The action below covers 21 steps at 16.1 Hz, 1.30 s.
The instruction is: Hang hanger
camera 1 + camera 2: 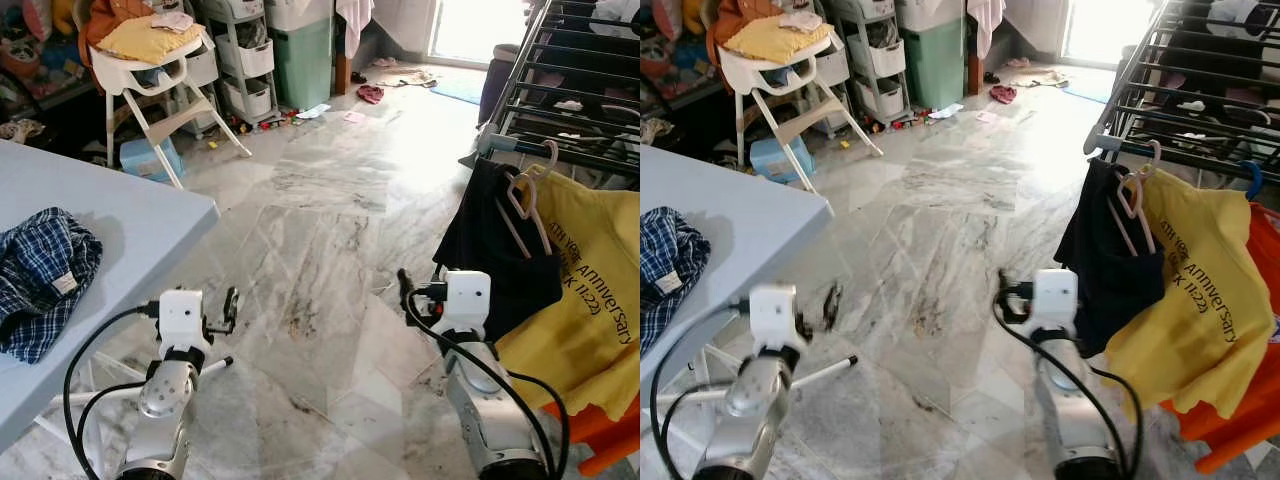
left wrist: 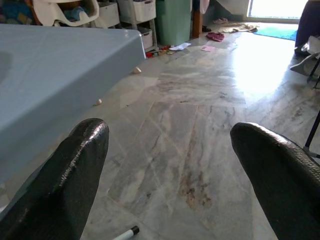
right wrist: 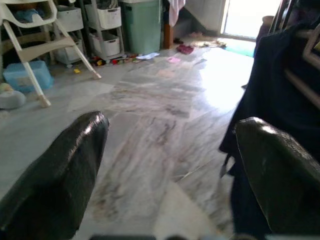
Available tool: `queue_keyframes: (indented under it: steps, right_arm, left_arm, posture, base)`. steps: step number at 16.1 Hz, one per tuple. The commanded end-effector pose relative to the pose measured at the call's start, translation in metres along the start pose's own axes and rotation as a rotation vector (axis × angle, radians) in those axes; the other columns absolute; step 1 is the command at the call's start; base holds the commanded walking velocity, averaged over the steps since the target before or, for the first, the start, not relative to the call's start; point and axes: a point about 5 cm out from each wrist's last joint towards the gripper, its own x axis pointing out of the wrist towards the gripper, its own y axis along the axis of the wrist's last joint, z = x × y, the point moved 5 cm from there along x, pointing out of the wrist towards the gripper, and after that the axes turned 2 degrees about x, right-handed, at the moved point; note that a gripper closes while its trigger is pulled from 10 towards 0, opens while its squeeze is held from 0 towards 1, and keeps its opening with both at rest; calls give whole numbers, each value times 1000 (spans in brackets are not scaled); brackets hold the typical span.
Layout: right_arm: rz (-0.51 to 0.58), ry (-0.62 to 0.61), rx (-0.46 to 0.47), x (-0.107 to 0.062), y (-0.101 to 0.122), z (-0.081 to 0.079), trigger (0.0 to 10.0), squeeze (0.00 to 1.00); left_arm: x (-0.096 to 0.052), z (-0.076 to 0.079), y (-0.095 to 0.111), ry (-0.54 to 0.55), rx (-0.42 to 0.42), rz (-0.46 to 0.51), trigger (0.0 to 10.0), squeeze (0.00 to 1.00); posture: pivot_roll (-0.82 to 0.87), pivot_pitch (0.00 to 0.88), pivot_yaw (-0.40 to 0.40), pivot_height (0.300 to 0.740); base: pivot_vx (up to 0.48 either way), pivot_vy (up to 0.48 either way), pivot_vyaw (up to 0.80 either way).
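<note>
A pale pink hanger (image 1: 525, 200) hooks on the lower bar of the drying rack (image 1: 570, 100) at the right, carrying a black garment. A yellow printed T-shirt hangs beside it on the same bar. My right gripper (image 1: 403, 285) is held well above the floor, just left of the black garment, open with nothing between its fingers (image 3: 55, 170). My left gripper (image 1: 230, 310) is raised beside the table's corner, also open and empty, as its fingers (image 2: 60, 175) show in the left wrist view.
A light blue table (image 1: 120, 230) stands at the left with a crumpled blue plaid shirt (image 1: 40, 275) on it. Marble floor stretches ahead. A white high chair (image 1: 150, 70), storage drawers (image 1: 245, 50) and a green bin (image 1: 300, 60) line the back. Something orange (image 1: 610, 430) sits below the yellow shirt.
</note>
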Motion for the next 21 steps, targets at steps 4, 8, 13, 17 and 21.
queue_keyframes:
  steps: [4, 8, 13, 17, 21]
  right_arm:
    - [-41, -74, -80, -8, -12, 17, 10000, 0]
    - [-57, -169, -89, -26, -18, 46, 10000, 0]
    - [-53, -149, -91, -27, -17, 40, 10000, 0]
    - [-54, -137, -84, -25, -16, 38, 10000, 0]
    - [-61, -110, -80, -26, -18, 31, 10000, 0]
  left_arm:
    - [-4, 0, -4, -27, -2, -13, 10000, 0]
    - [-17, 13, -17, -117, -33, -47, 10000, 0]
    - [-11, 16, -12, -143, -44, -34, 10000, 0]
    - [-13, 19, -11, -156, -54, -31, 10000, 0]
    - [-18, 27, -15, -187, -62, -38, 10000, 0]
  posture:
    - [-145, 0, 80, 740]
    - [-162, 0, 92, 740]
    - [-178, 0, 99, 740]
    - [-169, 0, 91, 740]
    - [-164, 0, 85, 740]
  base:
    - [0, 0, 0]
    - [0, 0, 0]
    - [0, 0, -726]
    - [0, 0, -800]
    - [207, 0, -800]
